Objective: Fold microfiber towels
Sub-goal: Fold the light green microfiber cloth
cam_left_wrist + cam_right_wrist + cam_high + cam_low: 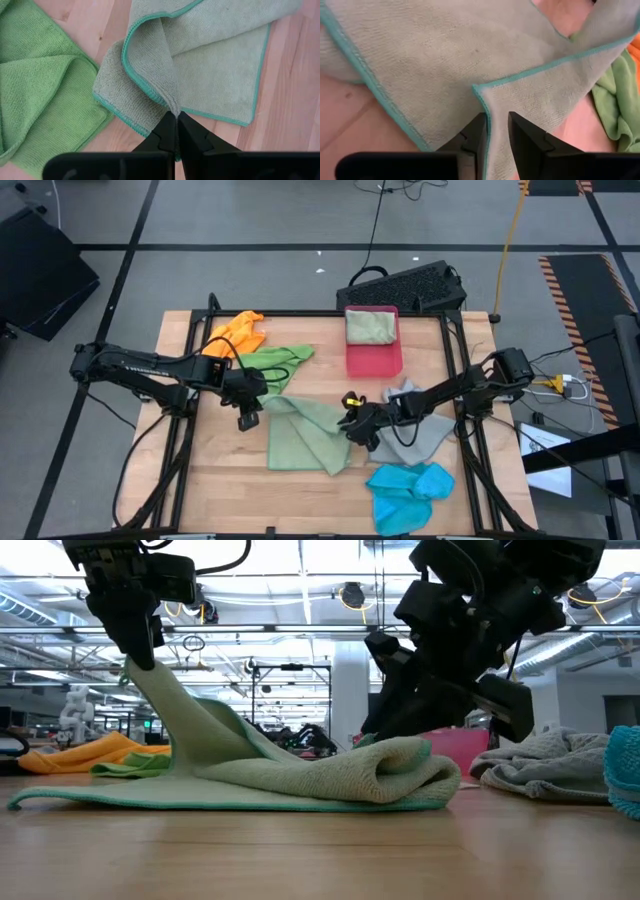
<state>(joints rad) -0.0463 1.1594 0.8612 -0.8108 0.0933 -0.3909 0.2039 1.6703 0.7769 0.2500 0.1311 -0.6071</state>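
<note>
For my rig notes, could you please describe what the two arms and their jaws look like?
Both arms are black, slender and jointed. The left gripper and right gripper end in flat, black, tapered jaws. A small yellow marking sits by the right gripper, and black cables trail from the arms' bases.

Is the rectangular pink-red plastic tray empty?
No, the rectangular pink-red plastic tray holds a folded pale sage green microfiber towel at its far end in the high view.
</note>
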